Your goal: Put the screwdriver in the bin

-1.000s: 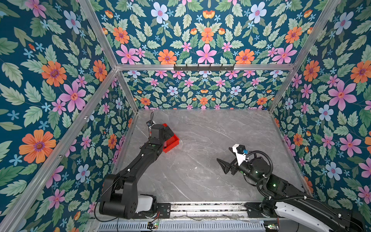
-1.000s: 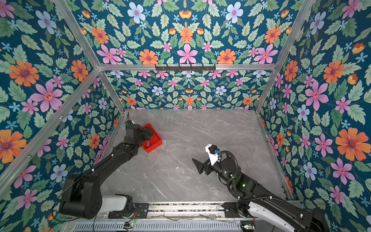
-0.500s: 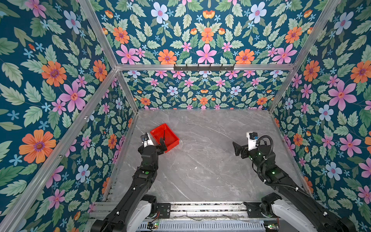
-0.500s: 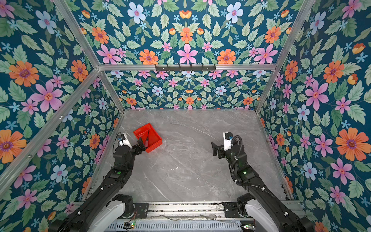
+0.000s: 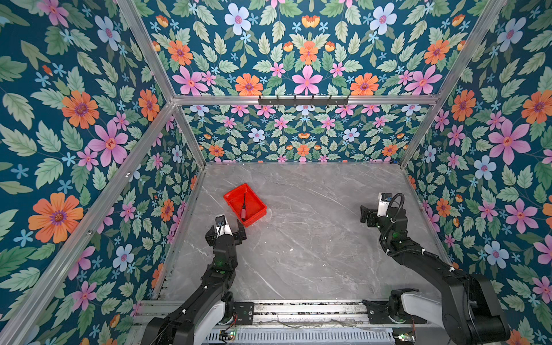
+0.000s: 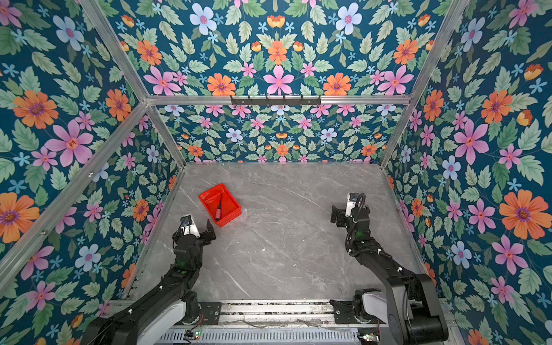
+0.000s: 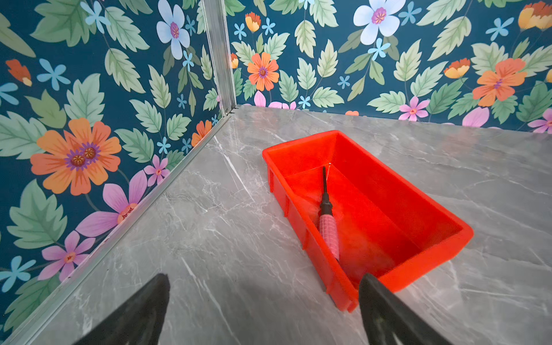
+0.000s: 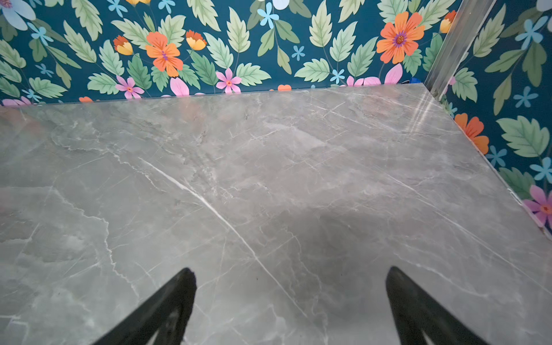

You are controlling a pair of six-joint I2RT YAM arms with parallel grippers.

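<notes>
Screwdriver (image 7: 327,215) lies flat inside bin (image 7: 298,142), along one long wall, handle end nearest left claw (image 7: 264,277). Likely light, stiff, thin; smooth shaft slippery, ribbed handle best hold. Left claw apart, empty, just short of bin. Right claw (image 8: 290,270) apart, empty, over desk (image 8: 268,149), well apart from bin.

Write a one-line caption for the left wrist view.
The screwdriver lies inside the red bin, open left gripper nearby.

Enclosed cell. Walls (image 5: 307,80) are covered in dark teal wallpaper with orange, pink and blue flowers and green leaves. Grey marble-look tabletop (image 5: 313,239), white veins. Aluminium frame bars (image 5: 209,100) along the corners. Black hook rail (image 5: 303,100) on the back wall. Even light.
</notes>
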